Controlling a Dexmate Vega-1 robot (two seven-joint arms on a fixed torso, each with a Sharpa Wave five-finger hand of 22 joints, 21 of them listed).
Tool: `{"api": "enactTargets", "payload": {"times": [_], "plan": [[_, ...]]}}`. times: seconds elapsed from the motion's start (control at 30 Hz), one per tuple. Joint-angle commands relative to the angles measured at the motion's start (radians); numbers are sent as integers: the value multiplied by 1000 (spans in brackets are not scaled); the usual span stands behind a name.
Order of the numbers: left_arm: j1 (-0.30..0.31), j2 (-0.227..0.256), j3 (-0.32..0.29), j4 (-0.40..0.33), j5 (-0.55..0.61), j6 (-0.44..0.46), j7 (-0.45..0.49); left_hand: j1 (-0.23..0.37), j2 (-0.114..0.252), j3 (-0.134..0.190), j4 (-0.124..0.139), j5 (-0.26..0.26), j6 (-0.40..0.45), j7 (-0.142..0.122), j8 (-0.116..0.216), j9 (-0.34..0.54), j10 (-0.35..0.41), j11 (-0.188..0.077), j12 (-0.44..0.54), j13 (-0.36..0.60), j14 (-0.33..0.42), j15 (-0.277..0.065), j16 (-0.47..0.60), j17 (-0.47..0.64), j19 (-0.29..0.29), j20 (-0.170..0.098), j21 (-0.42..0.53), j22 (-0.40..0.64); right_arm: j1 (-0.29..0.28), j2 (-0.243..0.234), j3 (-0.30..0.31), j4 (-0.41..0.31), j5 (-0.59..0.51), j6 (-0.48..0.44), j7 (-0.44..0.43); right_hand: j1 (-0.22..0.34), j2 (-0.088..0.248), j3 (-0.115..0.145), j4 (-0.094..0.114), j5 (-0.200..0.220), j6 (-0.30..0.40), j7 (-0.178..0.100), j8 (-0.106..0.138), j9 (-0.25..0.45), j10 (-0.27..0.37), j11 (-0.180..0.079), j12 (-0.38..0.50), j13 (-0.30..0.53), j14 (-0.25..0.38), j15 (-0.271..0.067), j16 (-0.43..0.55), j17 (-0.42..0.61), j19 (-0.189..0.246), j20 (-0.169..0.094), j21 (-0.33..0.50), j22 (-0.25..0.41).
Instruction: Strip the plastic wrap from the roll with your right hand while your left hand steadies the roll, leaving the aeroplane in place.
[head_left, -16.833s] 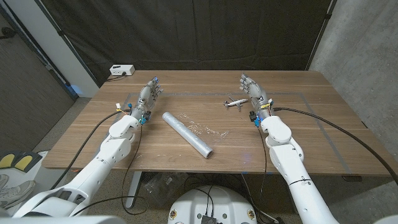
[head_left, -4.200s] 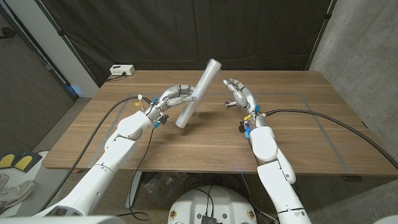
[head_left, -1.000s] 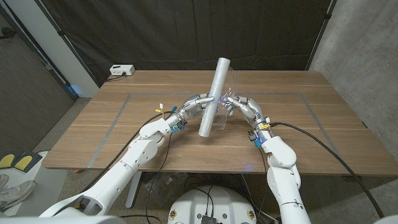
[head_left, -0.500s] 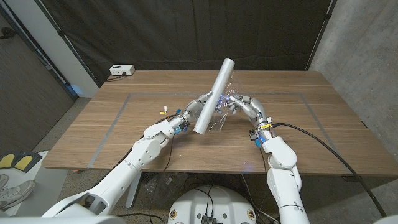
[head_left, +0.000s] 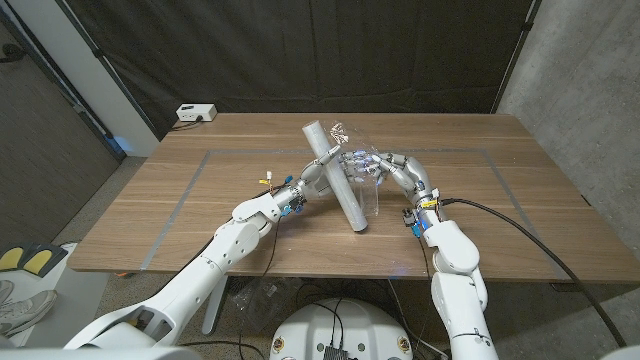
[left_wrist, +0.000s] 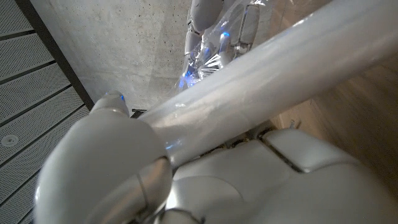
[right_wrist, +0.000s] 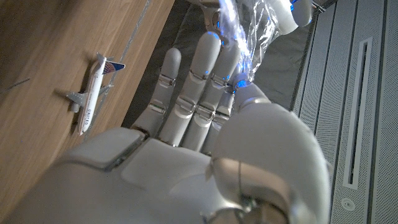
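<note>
The left hand (head_left: 318, 178) grips the tilted roll (head_left: 337, 178) mid-length, while the right hand (head_left: 385, 170), just beside it, pinches the loose plastic wrap (head_left: 362, 170).

This looks like a robotics lab or test bay, not a home. A plain wooden table (head_left: 480, 215) stands as the single workbench, marked with a taped rectangle (head_left: 190, 185). Behind the table hangs a black curtain (head_left: 330, 55) as a backdrop. To the right of the table rises a bare concrete wall (head_left: 580, 70); to its left stands a grey door. A white power box (head_left: 196, 112) sits on the table's far left corner, and black cables (head_left: 560, 215) trail across its right side.
</note>
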Motion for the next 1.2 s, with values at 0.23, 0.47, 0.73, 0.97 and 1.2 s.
{"api": "enactTargets", "payload": {"times": [0.23,0.47,0.73,0.97,1.2], "plan": [[9,-1,5,8,-79,55,-54,-7,0,-10,1,7,-26,5,-14,-2,-18,9,-11,-7,-17,-56,9,-10,12,-6,-8,5,-36,26,-8,-108,-88,-50,-77,26,0,-9,4,0,15,12,12,17,15,-3,14,18,-1,-20,13,19,-4,-76,40,11],[16,-7,11,14,-126,106,-70,-20,0,-27,4,9,-100,15,-45,-4,-52,29,-30,-20,-49,-40,10,-29,32,-3,-19,4,-38,39,-10,-166,-143,-106,-120,37,0,-11,5,4,24,18,20,32,24,-4,20,28,0,-20,22,34,-2,-74,74,17],[20,-40,16,62,-194,147,-116,-78,-4,-73,20,8,-202,10,-88,2,-123,59,-58,-35,-145,4,4,-57,26,45,-59,3,-17,36,-16,-199,-187,-177,-152,49,-3,-12,3,11,32,32,29,48,33,3,29,44,5,-19,34,55,-3,-72,108,23],[16,-55,18,93,-211,158,-125,-100,-1,-89,24,9,-231,14,-101,4,-149,69,-64,-33,-174,11,7,-67,12,58,-79,3,-8,33,-27,-231,-234,-222,-189,60,-14,-12,0,21,44,45,40,64,47,12,43,62,10,-19,50,86,-3,-68,139,26],[3,-78,20,137,-216,148,-145,-115,4,-100,25,12,-249,8,-109,5,-177,72,-70,-31,-204,21,7,-74,-3,67,-97,4,7,25,-35,-238,-249,-252,-208,57,-23,-13,4,28,47,51,47,78,54,17,52,76,8,-18,55,107,-3,-64,160,23]]}}
